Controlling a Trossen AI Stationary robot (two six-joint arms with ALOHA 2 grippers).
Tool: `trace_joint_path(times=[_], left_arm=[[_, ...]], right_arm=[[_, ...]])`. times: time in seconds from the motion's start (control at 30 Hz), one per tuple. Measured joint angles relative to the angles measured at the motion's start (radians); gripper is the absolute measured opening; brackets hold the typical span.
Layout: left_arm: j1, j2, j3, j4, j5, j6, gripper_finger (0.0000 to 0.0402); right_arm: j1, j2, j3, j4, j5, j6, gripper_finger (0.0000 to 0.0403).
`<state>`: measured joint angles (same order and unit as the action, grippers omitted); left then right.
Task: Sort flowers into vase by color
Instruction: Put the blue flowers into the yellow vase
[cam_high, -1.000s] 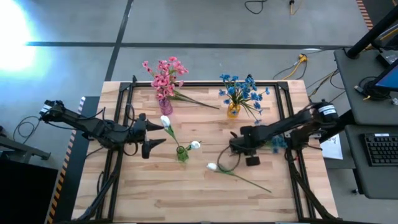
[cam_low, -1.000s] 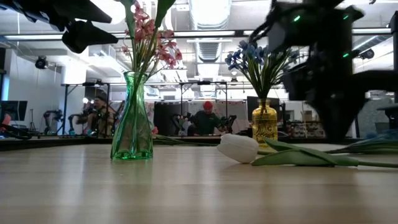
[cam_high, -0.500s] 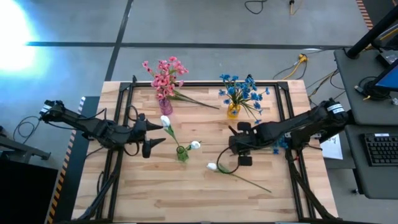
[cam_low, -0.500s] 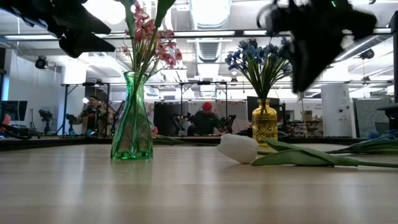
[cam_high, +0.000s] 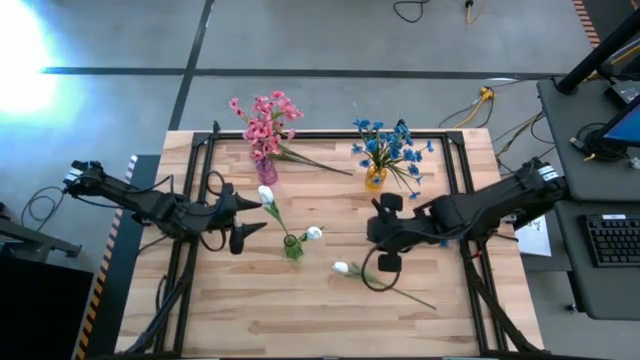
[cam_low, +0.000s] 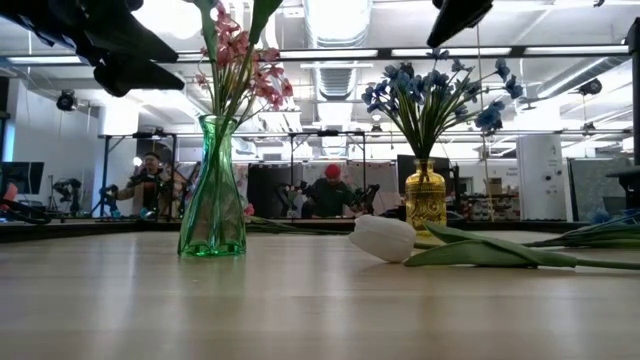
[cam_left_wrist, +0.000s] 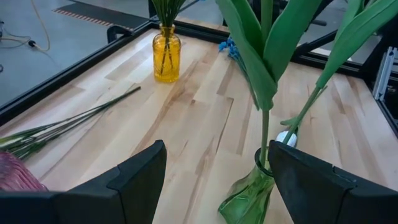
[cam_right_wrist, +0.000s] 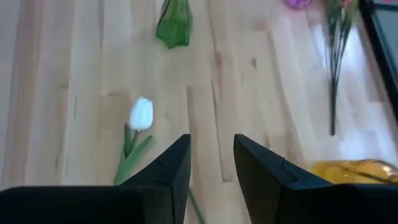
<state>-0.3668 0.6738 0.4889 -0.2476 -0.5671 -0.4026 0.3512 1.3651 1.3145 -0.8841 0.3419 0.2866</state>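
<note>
On the pale planked wood surface (cam_high: 250, 300), a white tulip (cam_high: 341, 268) with a thin green stem lies flat, right of the ribbed green glass vase (cam_high: 292, 247). The right tool (cam_high: 385, 232) hovers above it, its dark fingers narrowly parted and empty. The left tool (cam_high: 243, 217) waits left of the green vase, spread wide. Pink sprigs (cam_high: 263, 122) fill the far pink vase (cam_high: 267, 170); blue sprigs (cam_high: 387, 145) fill the amber glass vase (cam_high: 375, 179).

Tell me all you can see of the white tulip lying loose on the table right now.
The white tulip lies flat on the wooden table, apart from the green vase. It has a closed white bud, a thin green stem running toward the table's right front, and long green leaves that lie along the wood beside it. Nothing grips it: the right gripper hangs above its stem without touching.
</note>
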Motion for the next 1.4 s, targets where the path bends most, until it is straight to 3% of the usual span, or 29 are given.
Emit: trace_joint_path(times=[0.6,0.73,0.93,1.4], left_arm=[[0.0,0.034,0.001,0.0,-0.001,-0.003,0.0268],[0.0,0.04,0.0,0.0,-0.002,-0.009,0.0268],[0.0,0.051,0.001,-0.001,-0.003,-0.011,0.0268],[0.0,0.056,0.0,0.0,-0.003,-0.018,0.0268]], right_arm=[[0.01,0.077,-0.291,0.018,-0.053,0.553,0.004],[-0.01,0.099,-0.369,0.106,-0.053,0.71,0.0022],[-0.011,0.167,-0.419,0.296,-0.064,0.727,0.001],[-0.012,0.274,-0.403,0.298,-0.133,0.701,0.0009]])
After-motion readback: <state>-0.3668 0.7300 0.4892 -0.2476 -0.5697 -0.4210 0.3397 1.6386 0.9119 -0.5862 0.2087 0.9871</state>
